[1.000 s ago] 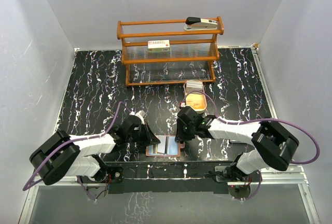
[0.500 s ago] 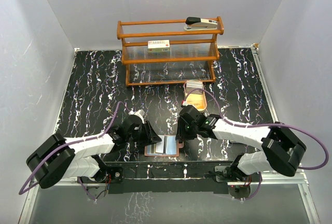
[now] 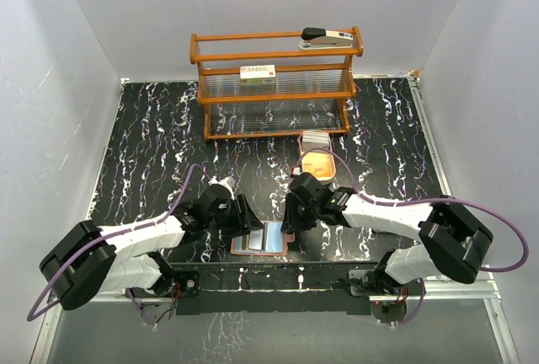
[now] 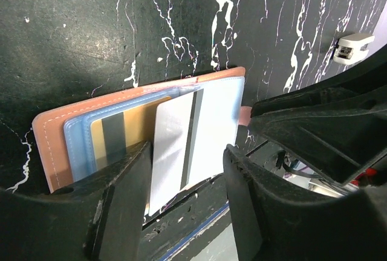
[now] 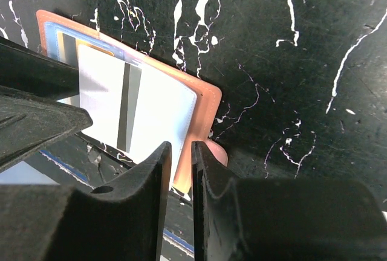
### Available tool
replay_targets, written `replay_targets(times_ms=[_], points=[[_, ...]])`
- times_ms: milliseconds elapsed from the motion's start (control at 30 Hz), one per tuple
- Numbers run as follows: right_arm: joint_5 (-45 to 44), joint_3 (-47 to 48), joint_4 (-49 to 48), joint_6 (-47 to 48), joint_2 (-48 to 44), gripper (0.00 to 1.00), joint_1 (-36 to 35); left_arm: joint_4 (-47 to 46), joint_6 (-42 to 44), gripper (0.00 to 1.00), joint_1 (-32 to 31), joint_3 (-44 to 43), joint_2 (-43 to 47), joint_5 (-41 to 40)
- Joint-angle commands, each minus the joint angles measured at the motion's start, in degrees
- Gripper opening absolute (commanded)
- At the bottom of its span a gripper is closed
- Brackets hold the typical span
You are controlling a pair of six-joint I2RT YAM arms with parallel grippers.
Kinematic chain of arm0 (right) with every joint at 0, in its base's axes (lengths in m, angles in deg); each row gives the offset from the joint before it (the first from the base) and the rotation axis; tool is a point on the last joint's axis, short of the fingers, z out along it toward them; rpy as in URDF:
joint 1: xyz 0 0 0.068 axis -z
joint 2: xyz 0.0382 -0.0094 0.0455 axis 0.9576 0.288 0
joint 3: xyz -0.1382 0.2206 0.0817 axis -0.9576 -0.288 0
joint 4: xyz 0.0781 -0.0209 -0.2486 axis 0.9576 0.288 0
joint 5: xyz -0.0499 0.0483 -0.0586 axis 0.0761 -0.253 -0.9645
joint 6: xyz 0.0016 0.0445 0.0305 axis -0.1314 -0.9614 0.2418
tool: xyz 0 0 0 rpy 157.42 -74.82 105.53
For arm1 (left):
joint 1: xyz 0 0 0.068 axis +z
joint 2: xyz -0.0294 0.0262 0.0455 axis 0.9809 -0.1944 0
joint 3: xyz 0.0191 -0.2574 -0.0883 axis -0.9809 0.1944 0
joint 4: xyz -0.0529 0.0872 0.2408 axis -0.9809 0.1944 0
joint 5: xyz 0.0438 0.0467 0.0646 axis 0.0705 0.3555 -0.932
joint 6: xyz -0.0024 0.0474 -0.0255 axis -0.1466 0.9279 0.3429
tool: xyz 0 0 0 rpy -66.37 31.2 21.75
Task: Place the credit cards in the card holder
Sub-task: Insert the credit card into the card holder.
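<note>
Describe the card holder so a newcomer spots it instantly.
Start on the black marbled table, at its near edge between the left gripper and right gripper. The card holder lies open flat there. Its stitched salmon-brown border, framing pale blue pockets, sets it apart from the white card resting on it.

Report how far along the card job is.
Done: the card holder lies open, and a beige card sits in its blue pocket. In hand: a white striped card lies between the left tool's spread fingers, partly over the pockets, not seated. The right tool is at the holder's edge, fingers nearly together. Left: seating that card. Whether more cards wait is unclear.
</note>
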Motion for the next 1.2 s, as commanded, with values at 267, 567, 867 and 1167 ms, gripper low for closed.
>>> replay_targets(times_ms=[267,567,867,1167], points=[[-0.3,-1.2,-3.8,-1.0,2.6,0.14,-0.9,11.2,4.9,0.57,-0.3,-6.3,1.2,-0.3],[-0.1,-2.4,-4.8,-1.7,3.4,0.12,-1.0,14.4,4.4,0.59,-0.2,-6.9,1.9,0.6],[-0.6,-3.5,-5.3,-1.7,3.0,0.12,-1.3,7.2,2.5,0.59,-0.2,-4.3,-1.3,5.3],[-1.0,-5.1,-6.8,-3.6,1.9,0.11,-1.3,2.0,0.2,0.59,-0.8,-3.6,-3.4,7.1]])
